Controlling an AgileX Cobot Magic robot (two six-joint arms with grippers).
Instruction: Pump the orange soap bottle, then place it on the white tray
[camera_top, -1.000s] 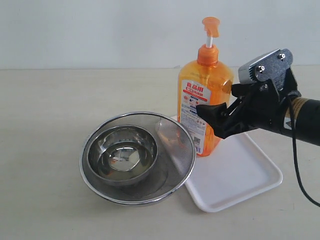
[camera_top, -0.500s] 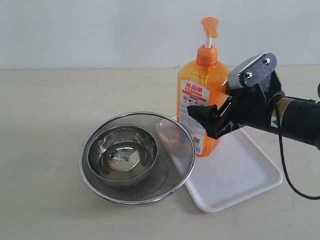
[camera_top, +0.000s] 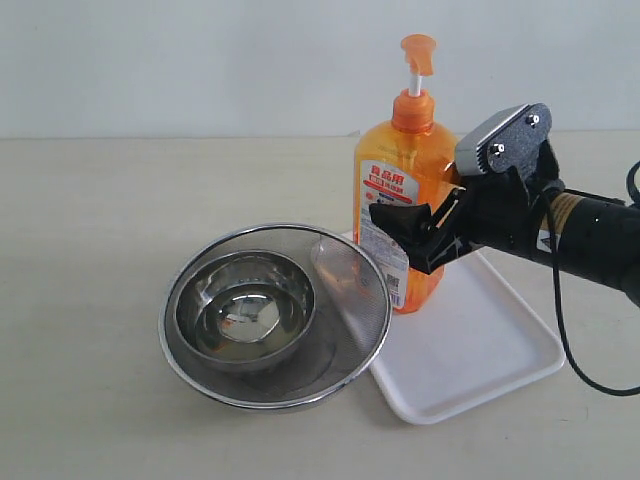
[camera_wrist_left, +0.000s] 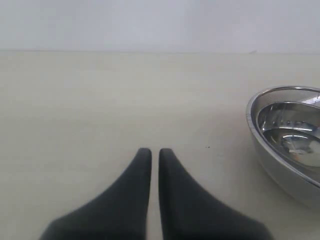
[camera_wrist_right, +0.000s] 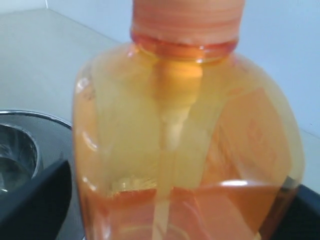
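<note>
The orange soap bottle (camera_top: 410, 160) stands upright on the far corner of the white tray (camera_top: 480, 350), its pump nozzle raised. The right gripper (camera_top: 412, 222) straddles the bottle's body with fingers spread wide. They do not press it yet. The left gripper (camera_wrist_left: 151, 152) hangs over the bare bench (camera_top: 100, 250) with its fingers pinched together on nothing. The step in hand looks like the hold on the bottle. A pump stroke would next call for a firm squeeze on the body and a straight press down on the nozzle. In view are one bottle, one tray, one mesh strainer (camera_top: 350, 300), one steel bowl (camera_top: 245, 305) nested inside it, and two grippers.
</note>
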